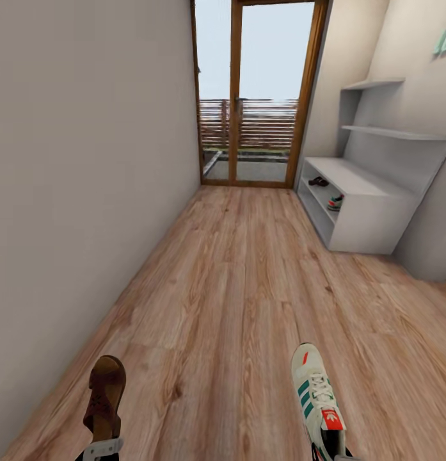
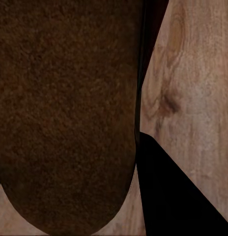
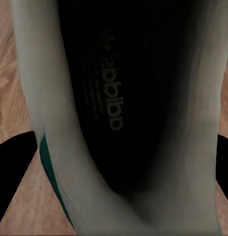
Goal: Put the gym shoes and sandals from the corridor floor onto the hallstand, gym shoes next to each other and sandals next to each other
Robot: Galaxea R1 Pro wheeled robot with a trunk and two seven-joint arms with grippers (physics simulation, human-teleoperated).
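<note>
two shoes are in transit: left gripper (image 1: 102, 448) clamps a sandal (image 1: 105, 397), right gripper (image 1: 334, 453) a gym shoe (image 1: 315, 394). next, drive to the hallstand (image 1: 366, 211) and shelve each beside its mate.

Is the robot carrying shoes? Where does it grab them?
Yes. The left end effector holds a sandal by its heel; the right one a sneaker by its heel.

Right wrist view: the gym shoe's (image 3: 119, 118) dark insole carries faint "adidas" lettering, mirrored; head view shows a white trefoil on its red tongue.
</note>
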